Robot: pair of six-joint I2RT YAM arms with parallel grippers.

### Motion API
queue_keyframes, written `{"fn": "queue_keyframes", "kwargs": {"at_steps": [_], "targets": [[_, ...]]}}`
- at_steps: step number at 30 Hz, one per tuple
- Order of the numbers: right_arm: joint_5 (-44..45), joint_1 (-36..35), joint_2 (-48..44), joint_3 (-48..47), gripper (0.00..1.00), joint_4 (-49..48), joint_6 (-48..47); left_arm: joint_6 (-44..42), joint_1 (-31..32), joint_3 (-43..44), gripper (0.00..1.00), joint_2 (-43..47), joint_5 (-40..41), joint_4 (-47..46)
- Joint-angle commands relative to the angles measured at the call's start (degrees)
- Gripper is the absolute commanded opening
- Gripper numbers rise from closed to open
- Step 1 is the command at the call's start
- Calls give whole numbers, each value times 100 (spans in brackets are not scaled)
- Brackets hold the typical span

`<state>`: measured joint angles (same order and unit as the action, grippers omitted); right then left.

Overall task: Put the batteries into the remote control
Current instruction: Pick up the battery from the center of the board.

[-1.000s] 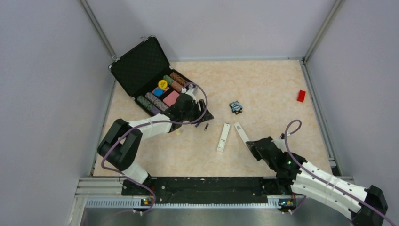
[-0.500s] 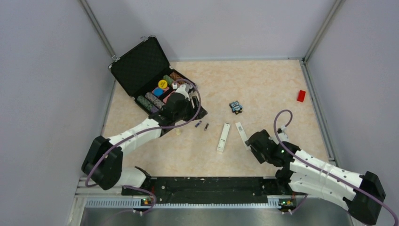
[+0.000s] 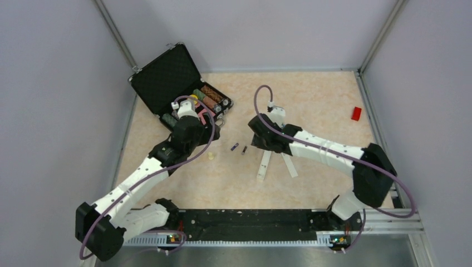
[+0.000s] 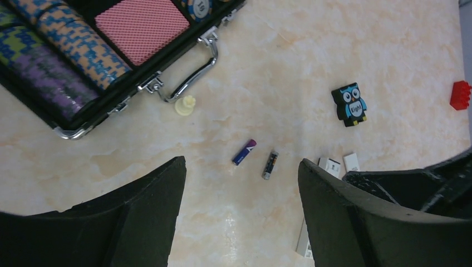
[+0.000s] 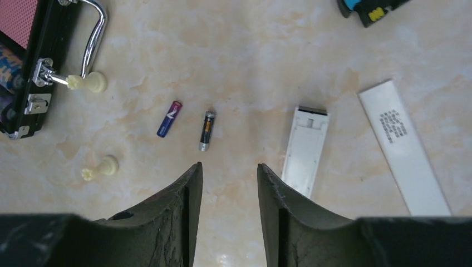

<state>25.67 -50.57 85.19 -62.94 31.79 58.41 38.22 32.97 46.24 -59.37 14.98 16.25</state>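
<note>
Two small batteries lie side by side on the table, a purple-blue one (image 3: 235, 147) (image 4: 244, 152) (image 5: 168, 118) and a black one (image 3: 244, 149) (image 4: 270, 164) (image 5: 207, 130). The white remote control (image 3: 263, 167) (image 5: 305, 150) lies right of them with its battery bay open. Its loose white cover (image 3: 290, 166) (image 5: 403, 146) lies beside it. My left gripper (image 3: 203, 133) (image 4: 240, 167) is open and empty, above the table left of the batteries. My right gripper (image 3: 257, 139) (image 5: 229, 167) is open and empty, hovering between the black battery and the remote. My right arm hides the remote's far end in the top view.
An open black case (image 3: 167, 83) (image 4: 83, 105) of poker chips and cards stands at the back left. Small cream pawns (image 5: 92, 82) (image 5: 100, 167) (image 4: 185, 105) lie near its handle. A blue owl gadget (image 4: 349, 104) sits beyond the remote. A red block (image 3: 356, 113) lies far right.
My right arm has swung from the front right to over the middle, above the remote. My left gripper has drawn back left from the batteries.
</note>
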Motion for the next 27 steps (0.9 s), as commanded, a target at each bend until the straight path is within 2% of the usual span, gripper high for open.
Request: {"fn": "queue_keyframes", "kwargs": {"at_steps": [1,8,13,23,27], "targets": [[-212,17,909,-703,40,-282,-646,123,-60,70,78,430,671,597],[-438,16,1800,-1123,38,-733,-946,579,-59,-73,78,911,854,1170],[-477,-60,2343,-1428,40,-785,-1018,772,-64,-183,78,1121,867,1420],[-251,-140,2923,-1782,40,-441,-943,841,-70,-157,78,1358,1021,1671],[-231,-197,3043,-1817,35,-396,-944,867,-63,-206,78,1418,1033,1671]]}}
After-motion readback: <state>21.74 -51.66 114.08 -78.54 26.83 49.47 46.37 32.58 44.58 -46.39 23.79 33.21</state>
